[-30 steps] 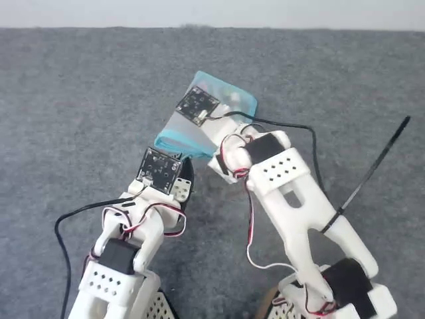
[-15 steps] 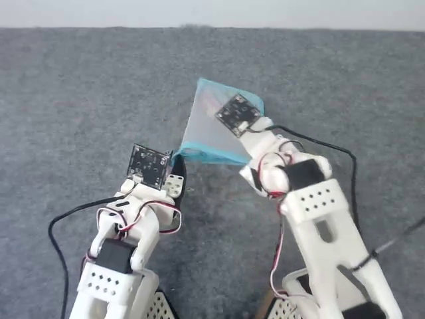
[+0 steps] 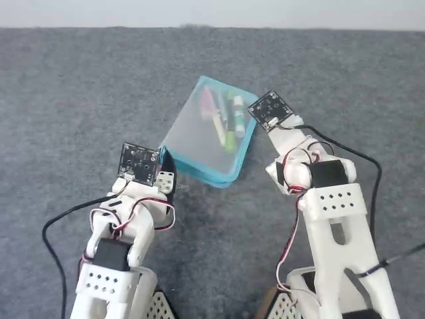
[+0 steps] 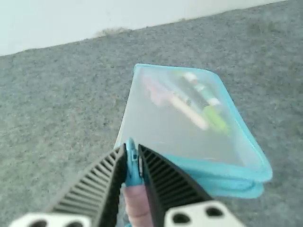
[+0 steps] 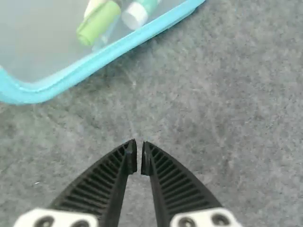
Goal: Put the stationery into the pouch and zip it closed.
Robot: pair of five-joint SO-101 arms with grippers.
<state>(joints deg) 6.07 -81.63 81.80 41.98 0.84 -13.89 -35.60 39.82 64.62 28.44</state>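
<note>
I am built of white printed plastic. Seen from above, my left white arm (image 3: 126,222) sits at 7 o'clock and my right white arm (image 3: 335,229) at 5 o'clock. Each wrist bears a small square black circuit board (image 3: 140,163) studded with tiny components. Black servo blocks (image 3: 329,176) sit in my joints, with rows of small round holes (image 3: 335,195) in the brackets below them. Thin red, white and black wires (image 3: 136,211) loop around my joints, and a thicker black cable (image 3: 45,232) trails off my left arm toward 9 o'clock. My left gripper (image 4: 132,152) and right gripper (image 5: 138,150) have black, ribbed, tapering fingers on white bases with round screw holes (image 5: 43,220).
</note>
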